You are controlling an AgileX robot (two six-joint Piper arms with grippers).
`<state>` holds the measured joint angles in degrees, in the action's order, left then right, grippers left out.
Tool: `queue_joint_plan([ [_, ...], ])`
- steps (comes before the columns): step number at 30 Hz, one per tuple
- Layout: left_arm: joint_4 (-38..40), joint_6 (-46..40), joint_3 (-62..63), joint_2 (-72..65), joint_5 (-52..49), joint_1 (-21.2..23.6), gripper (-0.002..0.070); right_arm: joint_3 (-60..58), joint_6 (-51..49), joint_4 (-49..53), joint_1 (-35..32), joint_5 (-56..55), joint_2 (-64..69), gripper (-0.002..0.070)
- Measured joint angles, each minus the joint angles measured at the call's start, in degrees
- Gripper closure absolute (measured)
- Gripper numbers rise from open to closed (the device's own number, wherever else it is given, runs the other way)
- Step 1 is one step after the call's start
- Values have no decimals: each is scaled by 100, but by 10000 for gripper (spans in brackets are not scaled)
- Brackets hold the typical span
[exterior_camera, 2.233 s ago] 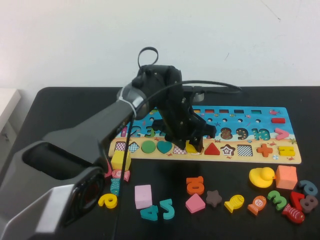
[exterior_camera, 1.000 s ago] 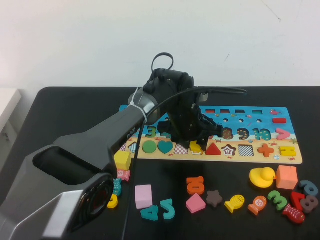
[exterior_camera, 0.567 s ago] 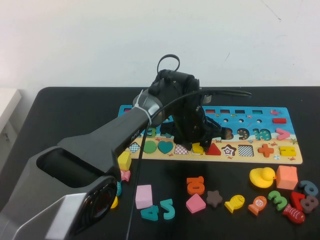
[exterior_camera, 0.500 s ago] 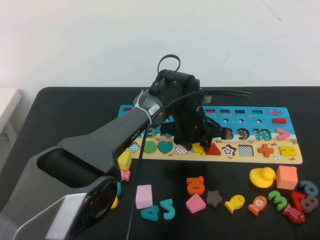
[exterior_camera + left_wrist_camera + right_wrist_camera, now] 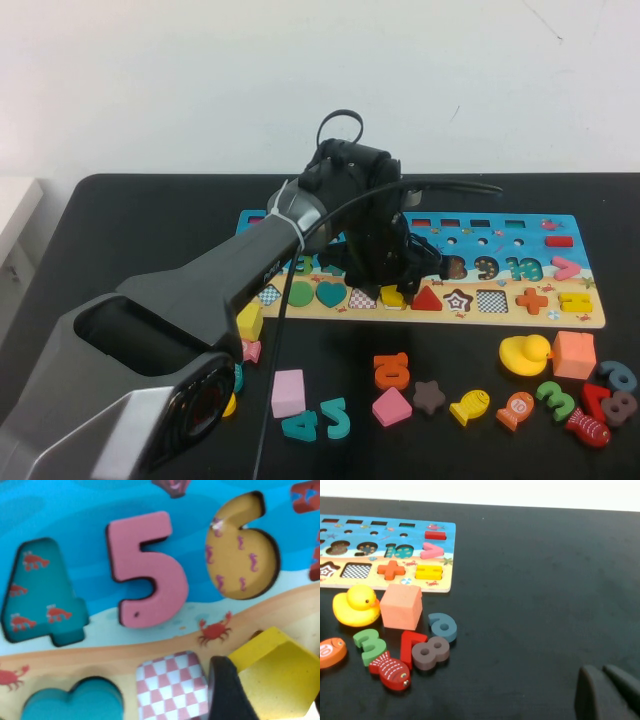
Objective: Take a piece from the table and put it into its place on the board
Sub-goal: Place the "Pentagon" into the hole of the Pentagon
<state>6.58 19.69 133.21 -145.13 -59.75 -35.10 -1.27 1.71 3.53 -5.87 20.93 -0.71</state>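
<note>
My left gripper [image 5: 391, 284] hangs low over the sandy shape row of the board [image 5: 585, 318], shut on the yellow pentagon piece [image 5: 392, 296]. The piece sits between a checkered slot [image 5: 362, 298] and the red triangle [image 5: 426, 298]. In the left wrist view the piece [image 5: 275, 677] is tilted between a dark finger [image 5: 227, 695] and the frame's edge, just above the board [image 5: 75, 510], next to a red-and-white checkered slot [image 5: 172, 682]. Whether the piece touches the board I cannot tell. My right gripper [image 5: 607, 692] shows only in its wrist view, shut and empty above the black table [image 5: 545, 580].
Loose pieces lie in front of the board: a yellow duck [image 5: 524, 353], an orange cube [image 5: 572, 353], a pink square [image 5: 287, 392], a yellow cube [image 5: 245, 320], an orange number [image 5: 390, 369] and several numbers and fish at the right [image 5: 590, 400]. A pink 5 [image 5: 145, 570] sits in the board.
The left gripper carried the yellow piece a little to the right along the board's shape row. Over the last half second it has barely moved.
</note>
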Motion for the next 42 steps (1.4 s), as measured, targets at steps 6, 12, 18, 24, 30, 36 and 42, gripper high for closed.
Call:
queue_joint_plan([
  [6,-63,67,0,0,-20,0,354,0,0,0,0,0,0,658],
  [12,-51,134,0,0,-20,-8,354,0,0,0,0,0,0,658],
  [18,3,143,0,0,-48,-8,354,0,0,0,0,0,0,657],
  [24,17,157,0,0,-60,-8,354,0,0,0,0,0,0,658],
  [30,17,242,0,0,-71,-8,354,0,0,0,0,0,0,658],
  [36,17,335,0,0,-71,-8,354,0,0,0,0,0,0,657],
  [42,18,315,0,-9,-148,-8,290,0,0,0,0,0,0,658],
])
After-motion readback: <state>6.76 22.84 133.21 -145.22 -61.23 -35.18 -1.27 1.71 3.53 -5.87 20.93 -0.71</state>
